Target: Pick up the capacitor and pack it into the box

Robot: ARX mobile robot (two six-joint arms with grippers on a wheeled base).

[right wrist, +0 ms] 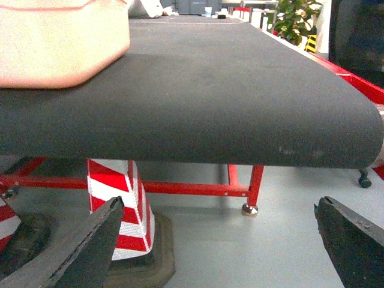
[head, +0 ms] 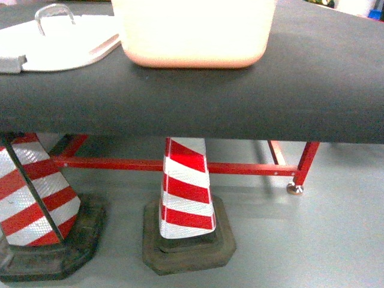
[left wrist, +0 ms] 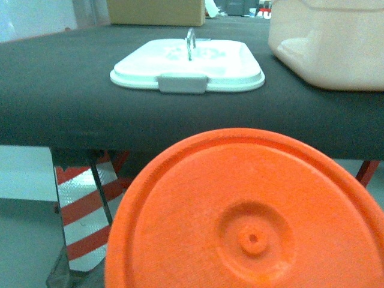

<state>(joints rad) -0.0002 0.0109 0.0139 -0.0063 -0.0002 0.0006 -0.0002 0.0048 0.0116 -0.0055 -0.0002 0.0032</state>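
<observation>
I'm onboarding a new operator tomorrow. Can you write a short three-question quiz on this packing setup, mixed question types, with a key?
1. True or false: the white lid is clipped onto the pink box.
2. Multiple choice: what fills the lower half of the left wrist view? A) a blue bin B) an orange round disc C) a cardboard carton
3. Fill in: the right gripper hangs below the table edge with its jaws ____.

Key
1. False: the lid lies flat on the table beside the box.
2. B
3. open
</observation>
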